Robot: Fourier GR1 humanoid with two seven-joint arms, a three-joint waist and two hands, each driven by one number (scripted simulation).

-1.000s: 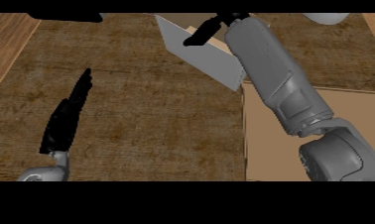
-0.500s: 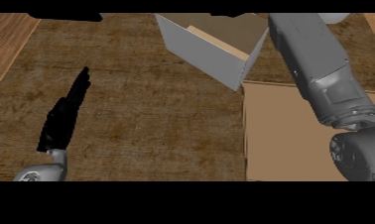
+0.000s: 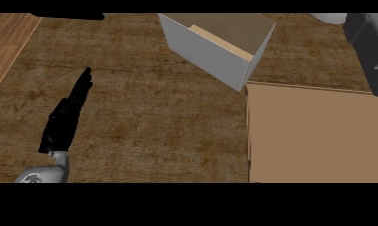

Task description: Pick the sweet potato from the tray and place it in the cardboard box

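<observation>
At the lower left of the frame the black left hand [image 3: 66,117] rests with its fingers straight and pressed together, pointing up over the brown wooden counter [image 3: 148,120]. Upper centre stands the open grey-walled cardboard box [image 3: 214,52], its tan inside showing. A flat tan tray fills the lower right. At the right edge only a grey forearm [image 3: 363,45] shows, possibly the right arm; the sweet potato does not show.
</observation>
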